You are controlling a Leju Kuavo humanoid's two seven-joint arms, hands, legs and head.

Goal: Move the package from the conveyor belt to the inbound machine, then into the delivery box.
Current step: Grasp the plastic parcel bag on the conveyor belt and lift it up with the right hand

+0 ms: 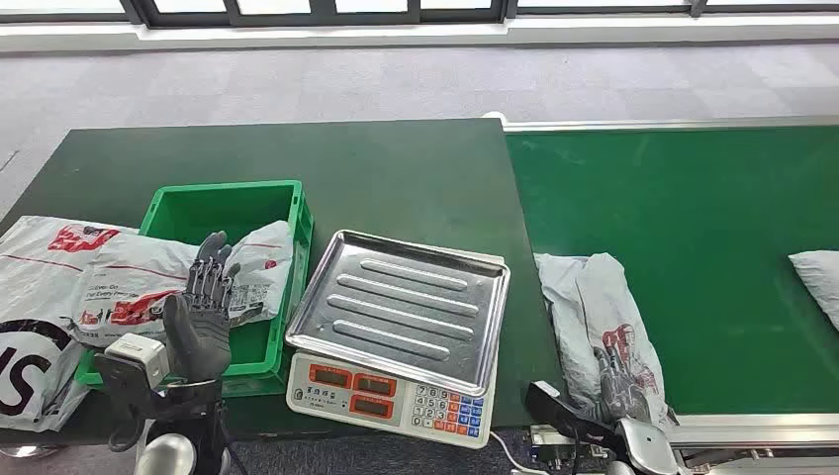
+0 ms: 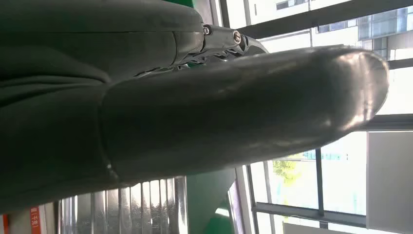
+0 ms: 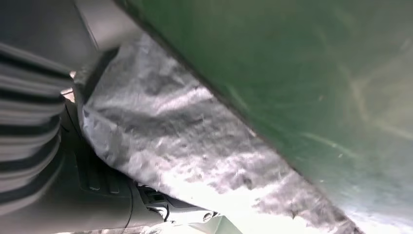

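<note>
A grey plastic package (image 1: 592,302) with a red print lies on the green conveyor belt (image 1: 693,247), at its near left edge. My right hand (image 1: 621,388) is on the package's near end, dark fingers laid over it. In the right wrist view the crinkled package (image 3: 185,141) runs between the thumb and the fingers (image 3: 160,209), so the hand grips it. My left hand (image 1: 201,312) is raised in front of the green delivery box (image 1: 297,213), fingers apart and pointing up, holding nothing. The weighing machine with its steel tray (image 1: 401,307) stands between the box and the belt.
A white and red package (image 1: 259,267) lies in the green box, and larger ones (image 1: 59,287) are piled to its left. Another grey package (image 1: 819,277) lies at the belt's right edge. The machine's keypad (image 1: 450,406) faces me.
</note>
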